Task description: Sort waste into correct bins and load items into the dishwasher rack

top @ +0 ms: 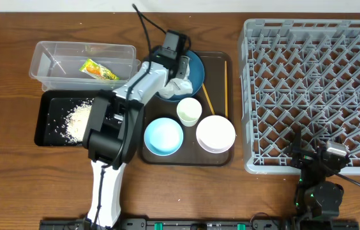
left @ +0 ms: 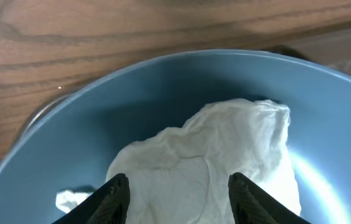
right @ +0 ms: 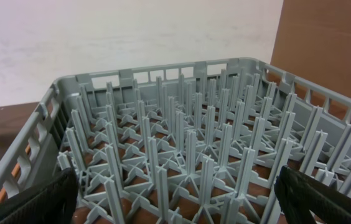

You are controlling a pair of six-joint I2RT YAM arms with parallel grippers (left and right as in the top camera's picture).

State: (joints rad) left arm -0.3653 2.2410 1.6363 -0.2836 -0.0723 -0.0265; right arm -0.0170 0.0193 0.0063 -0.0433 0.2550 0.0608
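A crumpled white tissue lies on the dark blue bowl at the back of the brown serving tray. My left gripper hangs open just over it, one finger on each side of the wad, and in the overhead view the left gripper is above the tissue. The snack wrapper lies in the clear tub. Rice scraps are in the black tray. My right gripper is open and empty at the near edge of the dishwasher rack.
On the serving tray stand a small pale cup, a light blue bowl and a white bowl, with chopsticks beside the cup. The rack fills the right side. The right gripper sits at its front edge.
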